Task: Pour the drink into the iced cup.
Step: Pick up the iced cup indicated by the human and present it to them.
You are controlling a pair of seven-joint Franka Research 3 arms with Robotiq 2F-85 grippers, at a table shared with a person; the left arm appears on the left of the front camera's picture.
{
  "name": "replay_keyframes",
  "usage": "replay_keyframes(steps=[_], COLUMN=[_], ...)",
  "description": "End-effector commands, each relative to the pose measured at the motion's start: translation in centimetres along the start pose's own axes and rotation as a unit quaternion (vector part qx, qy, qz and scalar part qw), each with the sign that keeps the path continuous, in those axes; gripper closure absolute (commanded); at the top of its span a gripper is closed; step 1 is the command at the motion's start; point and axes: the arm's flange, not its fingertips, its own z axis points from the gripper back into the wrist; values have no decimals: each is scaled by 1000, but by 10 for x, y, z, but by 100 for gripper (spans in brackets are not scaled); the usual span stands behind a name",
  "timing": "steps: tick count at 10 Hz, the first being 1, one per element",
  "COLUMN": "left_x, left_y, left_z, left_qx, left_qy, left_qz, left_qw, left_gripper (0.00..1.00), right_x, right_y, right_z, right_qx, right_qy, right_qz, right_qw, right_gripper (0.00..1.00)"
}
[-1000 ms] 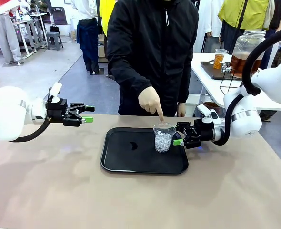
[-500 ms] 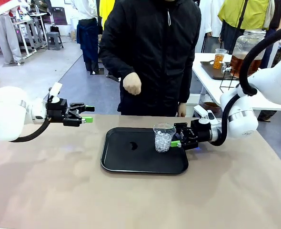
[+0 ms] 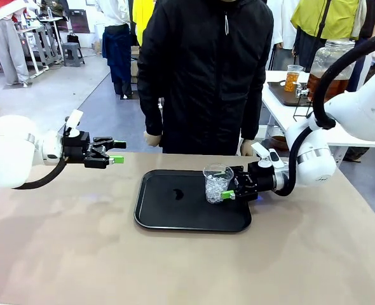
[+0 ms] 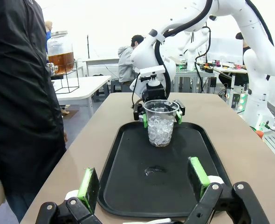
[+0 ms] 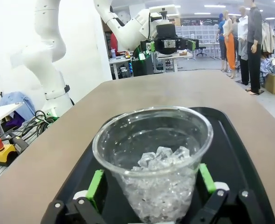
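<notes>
A clear plastic iced cup (image 3: 217, 184) stands upright on the right part of a black tray (image 3: 175, 216). My right gripper (image 3: 229, 189) is open, its green-padded fingers on either side of the cup, low on its wall. In the right wrist view the iced cup (image 5: 151, 154) sits between the fingers of the right gripper (image 5: 150, 182), with slim gaps at both pads. The drink is amber liquid in a big glass jar (image 3: 330, 60) on a white side table at the far right. My left gripper (image 3: 115, 152) hangs open and empty, left of the tray.
A person in a black jacket (image 3: 200, 70) stands at the far edge, hands (image 3: 152, 140) down by the table. A small cup of amber drink (image 3: 292, 77) stands beside the jar. A small wet spot (image 4: 154, 170) lies mid-tray. Bare tabletop surrounds the tray.
The person's pointing hand left the cup and dropped to their side. My right gripper slid left until its fingers came around the cup. The left arm stayed still.
</notes>
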Motion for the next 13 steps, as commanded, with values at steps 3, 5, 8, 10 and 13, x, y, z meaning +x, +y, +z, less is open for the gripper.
replay_keyframes(steps=[3,5,8,10,13], left_x=[2,2,2,2,2], left_y=[1,1,1,1,1], left_z=[-1,-1,-1,-1,-1], left_qx=[2,2,2,2,2], left_qy=[3,3,3,3,3], left_qz=[5,5,5,5,5], left_qw=[1000,1000,1000,1000,1000], left_gripper=[0,0,0,0,0], right_x=[-1,-1,0,1,8], right_y=[-10,-13,-13,-12,-6], right_z=[-13,-15,-18,-16,-16], right_qx=[-34,-39,-40,-21,-11], right_qy=[-23,-31,-26,-30,-30], right_qz=[8,3,-22,-23,-22], right_qw=[999,999,999,999,999], right_gripper=[0,0,16,33,33])
